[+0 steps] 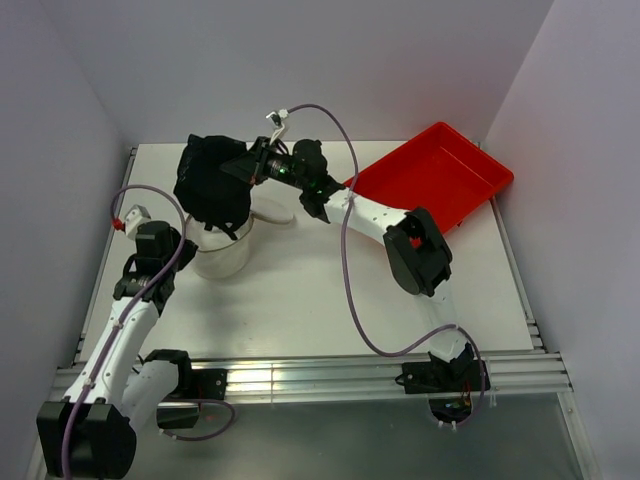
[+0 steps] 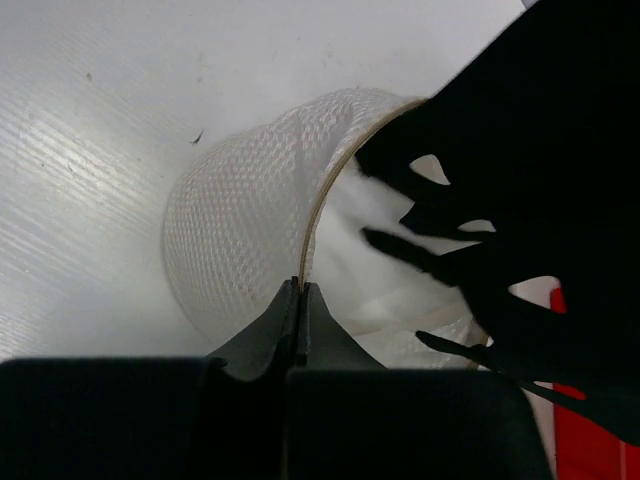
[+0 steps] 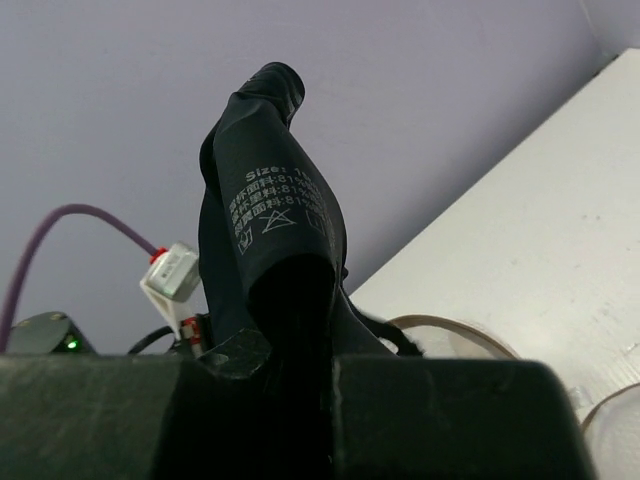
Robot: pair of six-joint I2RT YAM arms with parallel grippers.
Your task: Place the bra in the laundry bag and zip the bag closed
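Our left gripper point(image 2: 300, 292) pinched the laundry bag point(image 2: 235, 230) by its rim, holding it open. Our right gripper point(image 3: 296, 338) clenched the bra point(image 3: 265, 205) above (poised, we judged, for lowering).

laundry bag point(image 2: 240, 230) in white mesh; bra point(image 1: 210, 185) matt black cloth; tray point(image 1: 440, 178) glossy red plastic; table point(image 2: 90, 150) ribbed, perhaps plastic

White print "Size:" on the black bra point(image 3: 275, 215), smaller lines and care symbols beneath, illegible
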